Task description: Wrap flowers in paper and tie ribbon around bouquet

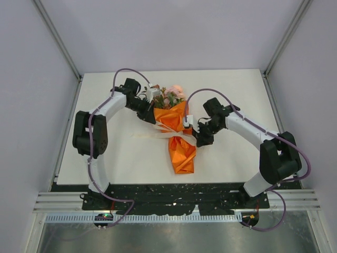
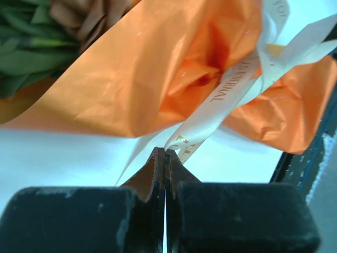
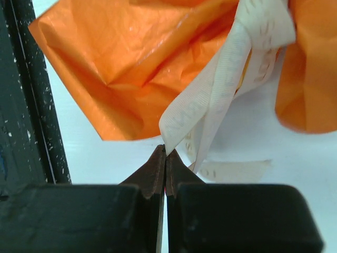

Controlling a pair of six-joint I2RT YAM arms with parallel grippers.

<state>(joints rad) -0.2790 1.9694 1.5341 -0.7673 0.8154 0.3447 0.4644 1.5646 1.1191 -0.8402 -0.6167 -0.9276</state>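
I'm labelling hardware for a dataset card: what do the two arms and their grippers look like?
Both the left arm and right arm have white links with black joints and a purple cable looping along each. The left gripper and right gripper have black blocks with dark brown tapered fingertips.

1. Cut by the top and left edges: flowers [image 2: 31,37], up-left of the left gripper [image 2: 165,152]; blooms blurred.
2. Runs off the top edge: ribbon [image 3: 224,95], above the right gripper [image 3: 166,149]; its printing is too blurred to read.
3. Cropped top and right: paper [image 3: 126,68], beyond the right gripper.
4. Top view: fingertips on both sides too small to make out.
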